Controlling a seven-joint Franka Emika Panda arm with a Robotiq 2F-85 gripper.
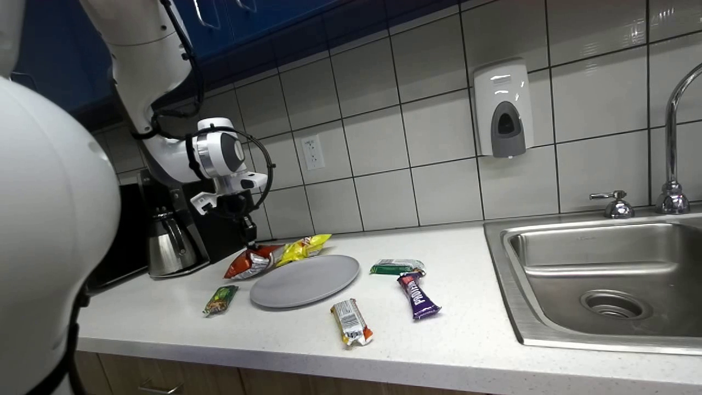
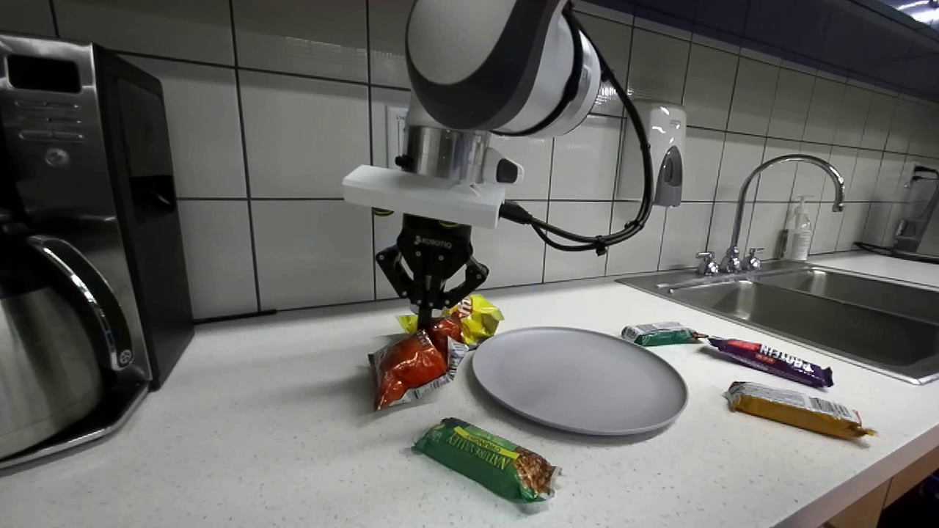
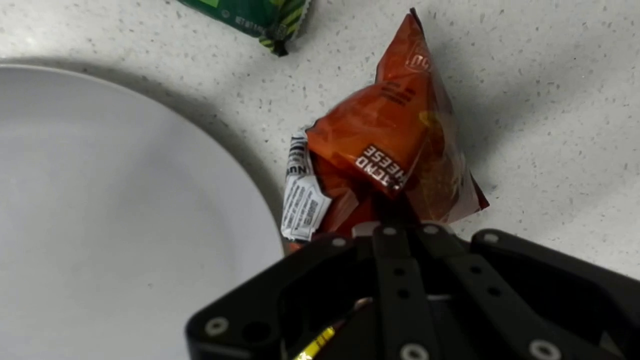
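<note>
Black claw (image 3: 396, 212) crowding the wrist view is pressed tight together, pinching a red chip bag (image 3: 375, 140) partly lifted off the counter (image 2: 257, 440). Grey plate (image 2: 579, 381) and yellow chip bag (image 2: 482, 319) sit right beside it, green granola bar (image 2: 484, 458) nearby. Claw says "Robotiq", red bag looks like "Nacho Cheese" (partly folded), bar's "Nature Valley", purple wrapper (image 2: 766, 359) says "Protein".

White arm (image 2: 458, 44), black cable (image 2: 646, 158), black hand (image 2: 425, 317)

Claw (image 2: 425, 321) reads "ROBOTIQ", green wrapper (image 2: 484, 458) "NATURE VALLEY", purple wrapper (image 2: 772, 362) "PROTEIN", red bag (image 3: 372, 135) "CHEESE".
</note>
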